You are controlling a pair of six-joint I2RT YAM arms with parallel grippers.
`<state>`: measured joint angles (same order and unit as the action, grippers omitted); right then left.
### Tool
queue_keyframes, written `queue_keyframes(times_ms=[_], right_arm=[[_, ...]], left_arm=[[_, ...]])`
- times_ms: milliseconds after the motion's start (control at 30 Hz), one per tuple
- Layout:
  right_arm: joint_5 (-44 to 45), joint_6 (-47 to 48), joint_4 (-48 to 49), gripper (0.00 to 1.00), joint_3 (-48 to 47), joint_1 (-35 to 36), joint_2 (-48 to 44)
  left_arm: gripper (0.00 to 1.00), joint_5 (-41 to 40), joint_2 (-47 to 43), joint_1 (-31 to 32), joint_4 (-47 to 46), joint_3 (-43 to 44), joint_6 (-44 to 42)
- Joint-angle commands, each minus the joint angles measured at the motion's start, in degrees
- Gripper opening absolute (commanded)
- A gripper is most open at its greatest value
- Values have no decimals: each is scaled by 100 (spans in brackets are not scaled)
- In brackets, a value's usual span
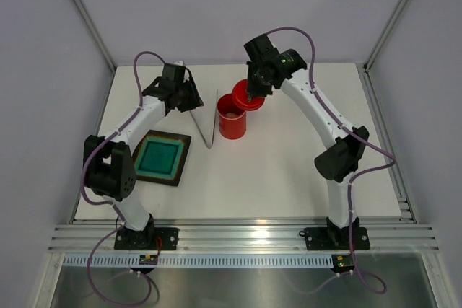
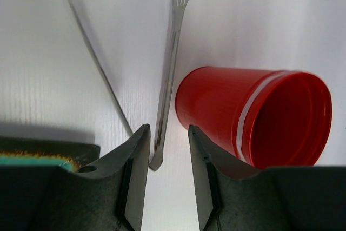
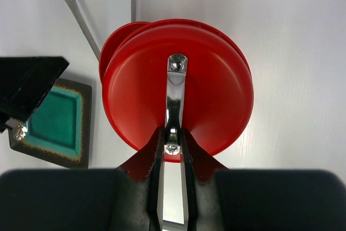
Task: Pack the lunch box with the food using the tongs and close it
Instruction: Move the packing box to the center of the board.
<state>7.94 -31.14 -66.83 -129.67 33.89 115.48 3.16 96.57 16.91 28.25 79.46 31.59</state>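
right gripper [image 3: 172,147]: clamped on the near end of the small silver handle [image 3: 176,98] of the flat round red lid [image 3: 216,90], and it's a firm pinch
lid position: up at the far-right edge of the canister's mouth, overlapping the rim in the top view; whether it touches the rim, can't tell
lunch box: glossy red cylindrical canister [image 1: 232,126] upright near the middle of the white table [image 1: 289,178], mouth uncovered
food: a pale piece [image 1: 230,115] shows down inside the canister, too small to make out more
left gripper [image 2: 166,187]: jaws parted to a narrow gap, well above the table, gripping nothing
tongs: slim silvery metal tongs [image 2: 172,63] lying flat just left of the canister; the near end of one strip lies well below the left fingers [image 2: 135,182], not pinched
tray: black square tray with a teal mat [image 1: 160,157] on the left by the left arm, well apart from the canister
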Motion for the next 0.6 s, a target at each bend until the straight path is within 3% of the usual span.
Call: queue_keyframes(times_ms=[0,267,567], right_arm=[[-21,204,-366,0,-760,188,343],[-12,292,-603,0,-1684,373,1108],[58,248,-621,0,-1598,382,1196]], left_arm=[[37,536,431,-82,-486,394,215],[36,1292,1459,-82,-794,1281,522],[36,2258,1909,155,-1522,1371,751]])
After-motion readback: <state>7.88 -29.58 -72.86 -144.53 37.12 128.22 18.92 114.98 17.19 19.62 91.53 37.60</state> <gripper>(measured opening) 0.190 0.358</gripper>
